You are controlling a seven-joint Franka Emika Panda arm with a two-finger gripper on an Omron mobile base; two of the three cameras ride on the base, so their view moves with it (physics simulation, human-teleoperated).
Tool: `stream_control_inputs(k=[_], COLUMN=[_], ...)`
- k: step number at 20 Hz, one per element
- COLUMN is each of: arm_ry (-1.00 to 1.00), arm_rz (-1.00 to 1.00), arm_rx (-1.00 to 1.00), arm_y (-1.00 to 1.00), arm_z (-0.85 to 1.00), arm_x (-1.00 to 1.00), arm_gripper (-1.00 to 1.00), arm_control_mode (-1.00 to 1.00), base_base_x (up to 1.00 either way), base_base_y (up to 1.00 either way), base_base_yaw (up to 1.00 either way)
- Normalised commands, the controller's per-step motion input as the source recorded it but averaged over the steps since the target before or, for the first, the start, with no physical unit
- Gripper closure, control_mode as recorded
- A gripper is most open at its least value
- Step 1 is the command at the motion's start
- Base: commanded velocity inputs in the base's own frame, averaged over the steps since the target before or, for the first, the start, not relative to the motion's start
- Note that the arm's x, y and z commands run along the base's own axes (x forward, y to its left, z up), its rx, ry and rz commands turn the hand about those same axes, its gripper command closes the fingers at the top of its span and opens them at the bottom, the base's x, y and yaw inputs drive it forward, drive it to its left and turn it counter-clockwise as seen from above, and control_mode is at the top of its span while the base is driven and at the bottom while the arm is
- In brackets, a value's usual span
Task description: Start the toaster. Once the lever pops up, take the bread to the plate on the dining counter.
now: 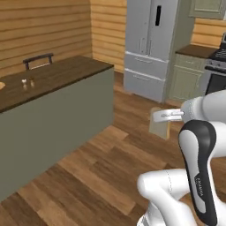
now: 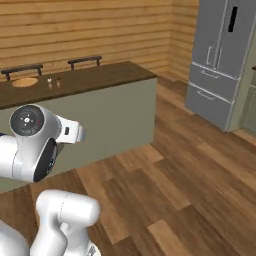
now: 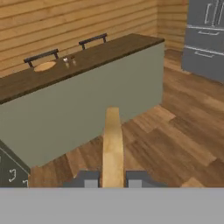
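Note:
My gripper [image 3: 112,179] is shut on the bread [image 3: 112,144], a pale tan slice seen edge-on between the two fingertips [image 3: 91,179]. In the left base view the bread [image 1: 158,123] hangs upright in the gripper [image 1: 167,115] above the wood floor, well away from the counter. The dining counter [image 3: 100,52] is a long dark-brown top on a grey-green body, ahead and to the left. The round tan plate [image 3: 45,66] lies near its far left part, also seen as the plate [image 2: 25,82]. The toaster is out of view.
Salt and pepper shakers [image 2: 53,81] stand just right of the plate. Black stool backs [image 2: 84,61] rise behind the counter. A grey fridge [image 1: 150,44] and a stove [image 1: 216,66] stand at the far right. Wood floor [image 2: 190,180] stretches between me and the counter.

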Motion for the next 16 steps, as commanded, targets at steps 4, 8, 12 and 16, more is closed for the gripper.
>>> stream_control_inputs(k=[4,8,12,16], arm_ry=[0.00,0.00,0.00,0.00], arm_rz=[0.00,0.00,0.00,0.00], arm_rx=[0.00,0.00,0.00,0.00], arm_y=[0.00,0.00,0.00,0.00], arm_z=[0.00,0.00,0.00,0.00], arm_x=[0.00,0.00,0.00,0.00], arm_gripper=[1.00,1.00,1.00,1.00], arm_control_mode=[1.00,1.00,1.00,1.00], base_base_x=[0.85,0.71,0.72,0.61], base_base_y=[0.02,-0.33,-0.81,-0.99], base_base_yaw=[0.59,0.14,0.06,0.04])
